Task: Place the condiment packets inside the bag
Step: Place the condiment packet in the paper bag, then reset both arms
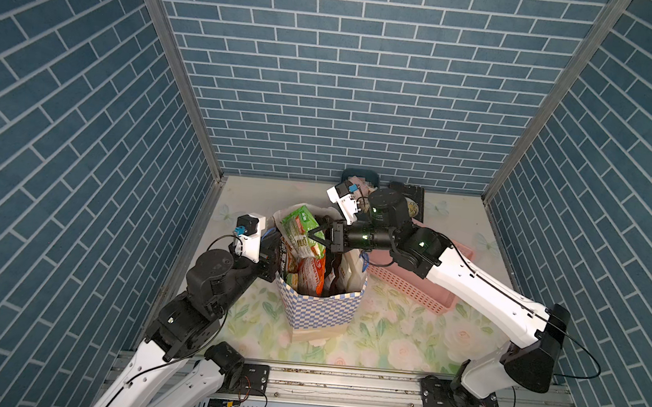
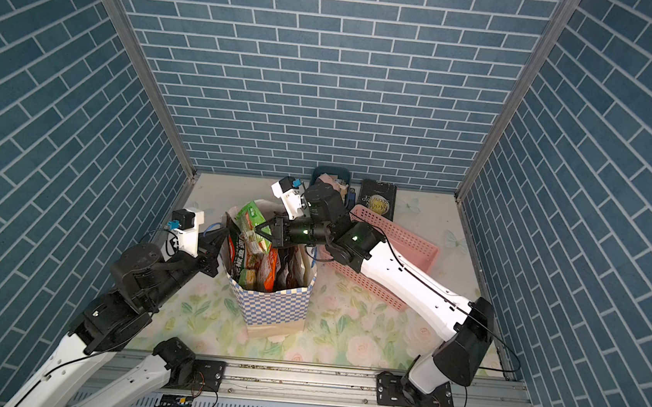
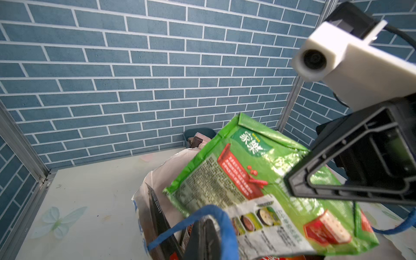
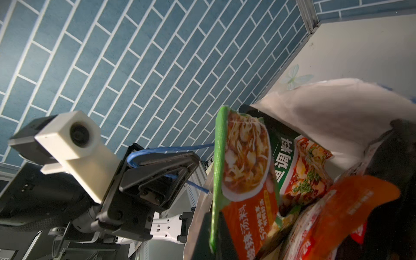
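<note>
We had the right pincer (image 1: 315, 239) clamped on the green packet (image 1: 299, 226), which poked above the mouth of the bag (image 1: 319, 312). The left pincer (image 2: 219, 239) pinched the cord handle (image 4: 180, 147). Released too high, the packet might topple onto the worktop (image 1: 385, 338).

The bag (image 1: 319, 308) (image 2: 275, 304) is stood near the middle of the tabletop (image 1: 385, 330), between the two arms. The condiment packets (image 1: 308, 277) (image 2: 260, 271) are stood on edge inside it, side by side. The topmost packet (image 1: 300, 230) (image 2: 252, 222) is held tilted over the opening, above the others. The right gripper (image 1: 312, 237) (image 2: 260, 233) is closed on it from the right. The left gripper (image 1: 272, 246) (image 2: 216, 243) is set at the bag's left rim, clamped on the cord handle (image 4: 144, 155). A basket (image 1: 409, 288) (image 2: 406, 239) is laid just right of the bag. Behind the basket, against the back wall, a tub (image 1: 359, 173) (image 2: 329, 170) is placed, with a flat book (image 1: 413, 198) (image 2: 377, 201) to its right.
</note>
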{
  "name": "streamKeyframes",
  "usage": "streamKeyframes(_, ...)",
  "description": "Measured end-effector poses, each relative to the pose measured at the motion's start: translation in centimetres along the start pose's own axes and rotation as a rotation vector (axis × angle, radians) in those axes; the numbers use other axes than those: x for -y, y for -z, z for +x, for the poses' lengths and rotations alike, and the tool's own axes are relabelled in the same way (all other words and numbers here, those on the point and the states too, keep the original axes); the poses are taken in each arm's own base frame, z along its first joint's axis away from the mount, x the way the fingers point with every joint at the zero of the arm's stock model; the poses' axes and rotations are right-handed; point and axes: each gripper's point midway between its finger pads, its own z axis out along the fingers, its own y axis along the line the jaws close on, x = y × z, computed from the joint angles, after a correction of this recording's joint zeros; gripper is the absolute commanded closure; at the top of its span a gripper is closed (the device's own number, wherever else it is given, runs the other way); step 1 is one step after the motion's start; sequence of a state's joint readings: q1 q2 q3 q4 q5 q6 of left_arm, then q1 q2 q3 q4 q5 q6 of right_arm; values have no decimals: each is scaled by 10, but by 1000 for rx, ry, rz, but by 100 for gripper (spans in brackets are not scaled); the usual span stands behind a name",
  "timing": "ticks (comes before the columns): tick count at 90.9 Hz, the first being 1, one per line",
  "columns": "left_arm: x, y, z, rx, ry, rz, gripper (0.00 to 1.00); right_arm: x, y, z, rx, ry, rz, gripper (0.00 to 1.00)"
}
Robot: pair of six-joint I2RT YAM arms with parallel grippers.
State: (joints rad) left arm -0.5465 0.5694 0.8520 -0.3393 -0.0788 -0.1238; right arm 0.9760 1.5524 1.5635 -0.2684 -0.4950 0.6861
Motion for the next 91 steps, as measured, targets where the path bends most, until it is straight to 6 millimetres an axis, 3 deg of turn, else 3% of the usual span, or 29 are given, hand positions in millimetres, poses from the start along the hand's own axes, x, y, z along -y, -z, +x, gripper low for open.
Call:
streamKeyframes(15,0,0,0,0,0,1,100,4,-4,2,-1,-29,16,100)
streamKeyframes(31,1,0,0,-1,0,5,100,21,-21,2,-11,-83,54,72)
streamKeyframes(42,2,0,0,-1,0,10,100,29,-31,3,-20,-100,70,64)
streamKeyframes(54,2,1,0,0,0,12,100,28,-29,-1,-6,-87,76,54)
streamKeyframes(66,2,1,-2,6,1,13,84,23,-15,-12,39,-31,98,45)
streamKeyframes(72,3,2,-8,31,12,14,66,16,1,-22,82,12,111,41)
streamKeyframes(77,1,3,-14,47,12,6,48,9,19,-34,132,47,123,39)
streamKeyframes(91,-9,11,-34,79,66,-58,20,-3,88,-68,310,127,172,38)
